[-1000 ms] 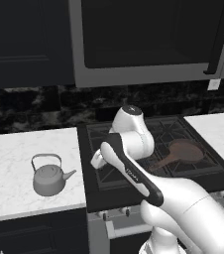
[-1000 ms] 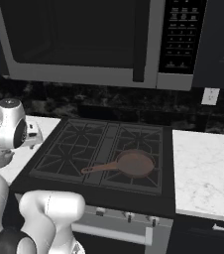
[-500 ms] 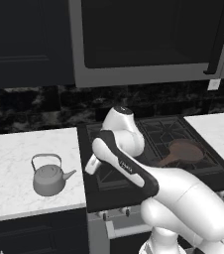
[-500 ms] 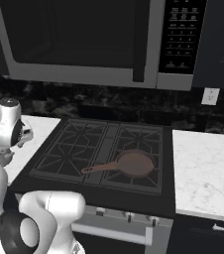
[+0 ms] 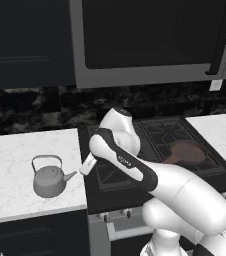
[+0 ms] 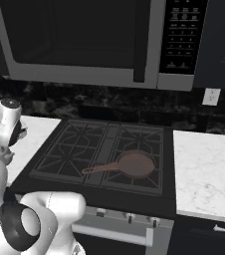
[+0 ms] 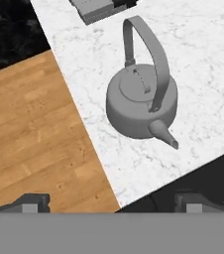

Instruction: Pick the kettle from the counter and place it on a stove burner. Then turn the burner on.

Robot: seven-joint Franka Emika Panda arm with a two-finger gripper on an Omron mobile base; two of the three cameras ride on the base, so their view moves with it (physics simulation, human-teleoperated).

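The small grey kettle (image 5: 50, 178) stands upright on the white marble counter (image 5: 10, 165), spout pointing toward the stove. In the hand view the kettle (image 7: 141, 101) lies ahead of the finger tips, handle arched over the lid. My gripper (image 7: 111, 203) is open, its two dark tips wide apart with nothing between them. It hovers over the counter's front corner, apart from the kettle. In the left base view the hand (image 5: 87, 164) hangs just right of the kettle's spout. The black stove burners (image 6: 72, 149) lie under cast-iron grates.
A brown long-handled frying pan (image 6: 132, 164) rests on the right-hand burners. A second white counter (image 6: 209, 169) lies right of the cooktop. A microwave (image 6: 84, 40) hangs above. A grey boxy object (image 7: 96, 9) sits on the counter beyond the kettle. Wooden floor (image 7: 25, 124) shows below the counter edge.
The arm has swung left from over the stove toward the kettle, bringing the hand down beside its spout. The kettle and pan have not moved.
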